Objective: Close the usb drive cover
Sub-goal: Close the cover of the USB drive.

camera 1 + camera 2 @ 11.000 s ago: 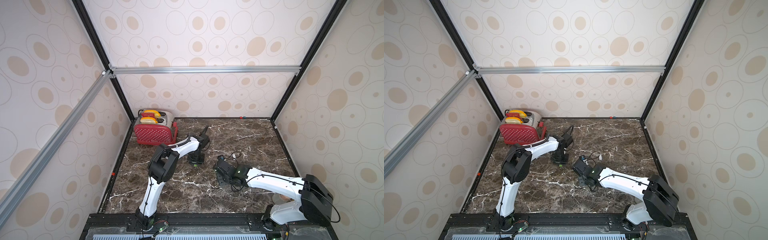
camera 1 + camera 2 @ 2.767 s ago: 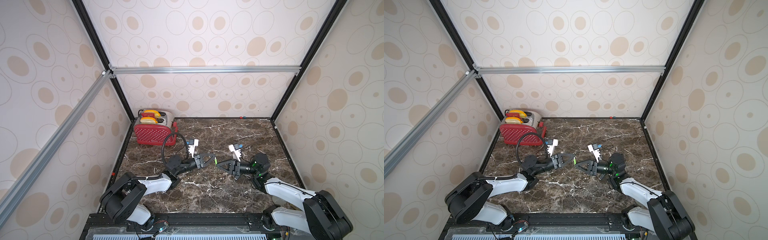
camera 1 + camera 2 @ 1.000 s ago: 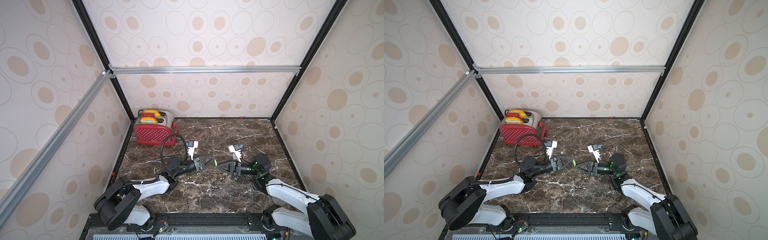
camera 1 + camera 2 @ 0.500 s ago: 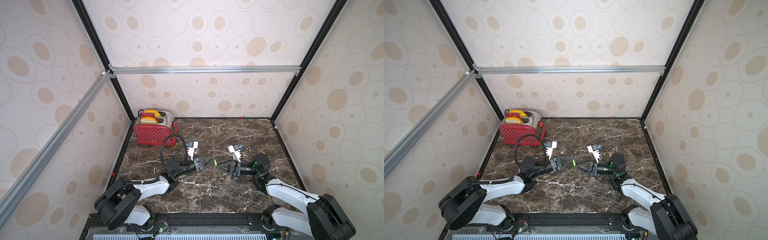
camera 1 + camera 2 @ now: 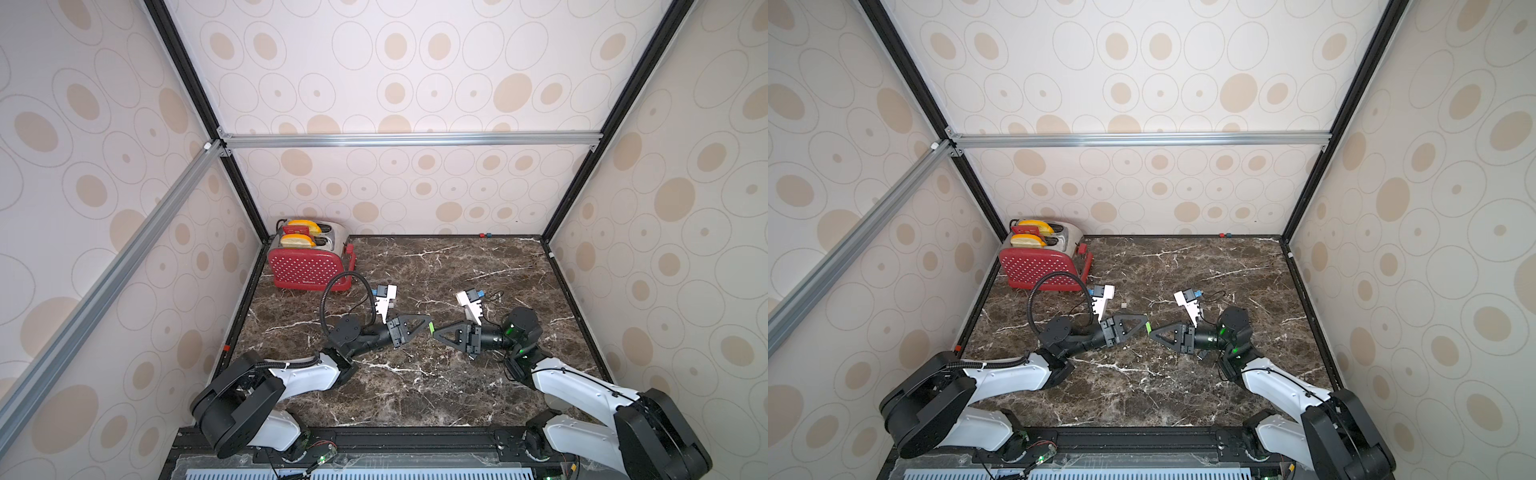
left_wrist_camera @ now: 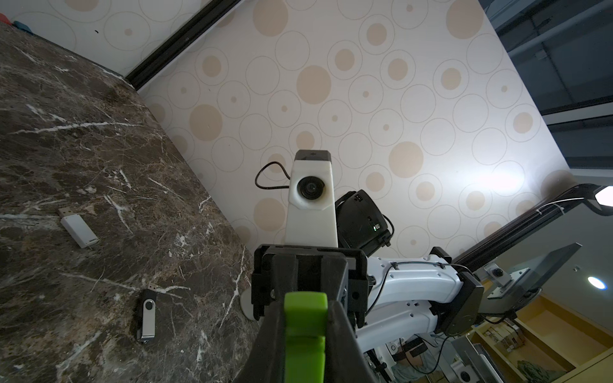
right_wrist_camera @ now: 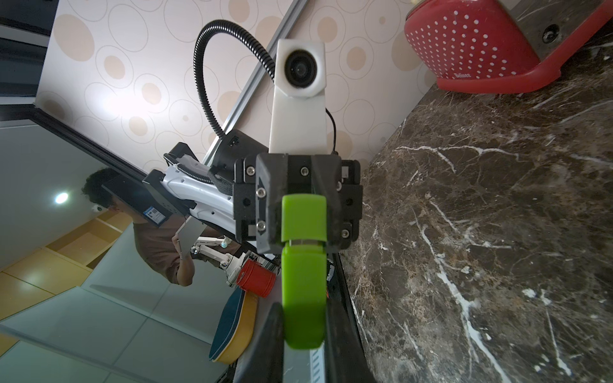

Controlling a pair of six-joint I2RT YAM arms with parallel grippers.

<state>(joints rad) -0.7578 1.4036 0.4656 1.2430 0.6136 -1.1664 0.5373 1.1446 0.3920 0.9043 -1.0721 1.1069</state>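
**Cover press, seam nearly shut**

We see the green drive (image 5: 432, 331) in the air between the two arms, over the middle of the table (image 5: 415, 395) and well apart from the toaster (image 5: 305, 266); the left gripper (image 5: 426, 323) is clamped on the left half (image 7: 303, 217); the right gripper (image 5: 439, 334) is clamped on the right half (image 7: 302, 298); the tips face each other, nearly touching.

In the right wrist view a thin strip of metal plug (image 7: 303, 243) shows at the seam, so we judge the cover is started but not seated; we cannot tell which half is the cover.

For this step we want a straight push along the drive's long axis, both halves in line as they look now, no twist, no sag; the pads hold smooth plastic, so a hard shove may slide a half back in the jaws; we press slowly with firm grips; we stop when the metal is gone and green meets green.

The white drive (image 6: 79, 230) and black drive (image 6: 146, 315) lying on the table are not part of this.
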